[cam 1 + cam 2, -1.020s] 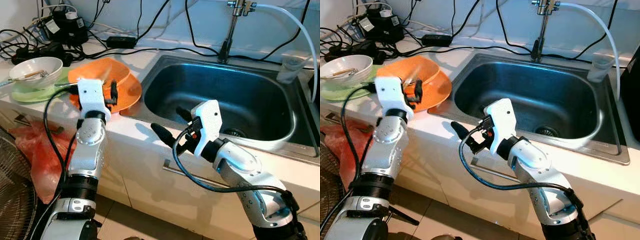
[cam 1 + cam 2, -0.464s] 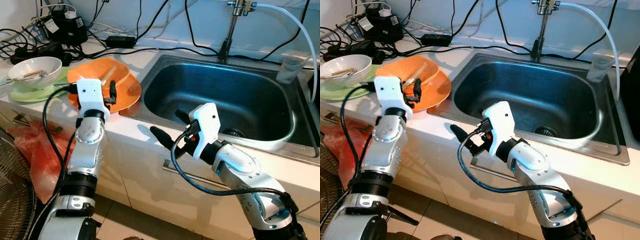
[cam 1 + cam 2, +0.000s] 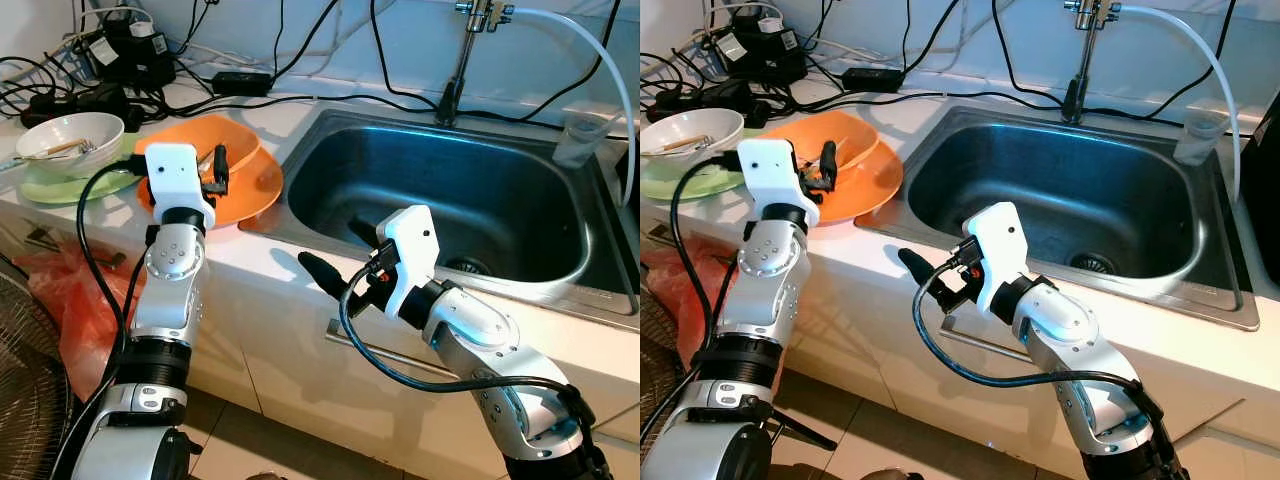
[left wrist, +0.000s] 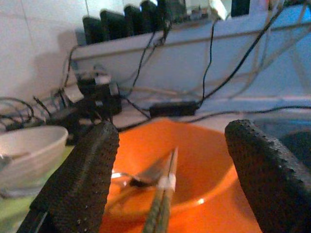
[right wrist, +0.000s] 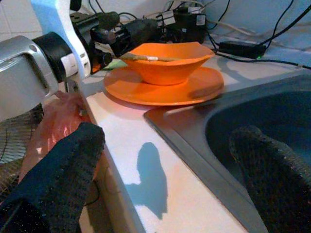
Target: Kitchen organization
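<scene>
Bowl (image 3: 215, 150), orange, sits on an orange plate (image 3: 255, 190) on the surface (image 3: 250, 255) left of the sink (image 3: 440, 200); chopsticks (image 3: 212, 152) lie in it; the left tool (image 3: 218, 170) hovers open at its near rim; the right tool (image 3: 335, 255) hangs open over the sink's near-left edge; a white bowl (image 3: 70, 140) stands far left. Left wrist: fingers (image 4: 80, 179) spread, framing the bowl and chopsticks (image 4: 163, 199). Right wrist: fingers (image 5: 58, 179) apart; bowl (image 5: 167, 63) on plate (image 5: 160, 90) beyond.

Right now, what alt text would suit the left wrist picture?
Two open black end effector fingers frame an orange bowl holding chopsticks. A white bowl sits beside it, with black cables along the wall behind.
</scene>
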Controlling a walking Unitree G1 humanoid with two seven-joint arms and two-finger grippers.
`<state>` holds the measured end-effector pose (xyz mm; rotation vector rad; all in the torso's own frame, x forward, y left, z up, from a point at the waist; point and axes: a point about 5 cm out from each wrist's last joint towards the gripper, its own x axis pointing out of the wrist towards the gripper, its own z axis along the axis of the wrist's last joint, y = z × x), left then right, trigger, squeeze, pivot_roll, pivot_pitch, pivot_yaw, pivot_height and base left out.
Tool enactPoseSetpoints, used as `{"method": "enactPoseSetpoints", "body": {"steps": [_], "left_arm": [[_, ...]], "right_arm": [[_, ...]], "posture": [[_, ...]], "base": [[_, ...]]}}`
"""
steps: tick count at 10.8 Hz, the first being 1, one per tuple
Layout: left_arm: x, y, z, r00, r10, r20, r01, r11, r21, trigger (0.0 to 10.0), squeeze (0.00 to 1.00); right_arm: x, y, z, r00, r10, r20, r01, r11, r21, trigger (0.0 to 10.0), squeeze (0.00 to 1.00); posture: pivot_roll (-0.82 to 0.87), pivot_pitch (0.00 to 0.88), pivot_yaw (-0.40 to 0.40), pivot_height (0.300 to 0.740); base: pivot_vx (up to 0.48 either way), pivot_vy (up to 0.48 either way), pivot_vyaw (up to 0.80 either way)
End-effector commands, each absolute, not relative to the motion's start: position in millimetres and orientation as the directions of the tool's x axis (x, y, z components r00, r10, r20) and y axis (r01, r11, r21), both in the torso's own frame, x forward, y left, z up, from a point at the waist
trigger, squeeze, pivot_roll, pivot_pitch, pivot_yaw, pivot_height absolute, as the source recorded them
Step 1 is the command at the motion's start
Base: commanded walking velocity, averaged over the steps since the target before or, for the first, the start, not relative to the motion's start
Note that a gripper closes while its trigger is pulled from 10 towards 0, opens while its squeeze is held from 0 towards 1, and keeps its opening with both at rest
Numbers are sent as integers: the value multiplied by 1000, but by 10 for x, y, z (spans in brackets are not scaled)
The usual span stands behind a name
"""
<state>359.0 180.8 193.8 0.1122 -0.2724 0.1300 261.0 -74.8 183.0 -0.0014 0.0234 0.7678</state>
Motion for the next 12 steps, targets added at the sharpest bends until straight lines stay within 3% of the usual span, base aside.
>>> {"method": "enactPoseSetpoints", "body": {"steps": [1, 8, 12], "left_arm": [[3580, 1847, 2079, 933, 134, 335, -175, 980, 96, 10000, 0], [3423, 1782, 2129, 912, 121, 392, -177, 978, 109, 10000, 0], [3398, 1734, 1904, 948, 116, 295, -145, 986, 79, 10000, 0]], "right_arm": [[2612, -726, 1885, 717, 697, -1, -697, 717, -19, 10000, 0], [2624, -697, 1888, 708, 706, 10, -706, 708, -15, 10000, 0], [2627, -686, 1890, 702, 712, 7, -712, 702, -14, 10000, 0]], "posture": [[44, 0, 33, 740], [62, 0, 22, 740], [62, 0, 17, 740]], "base": [[0, 0, 0], [0, 0, 0], [0, 0, 0]]}}
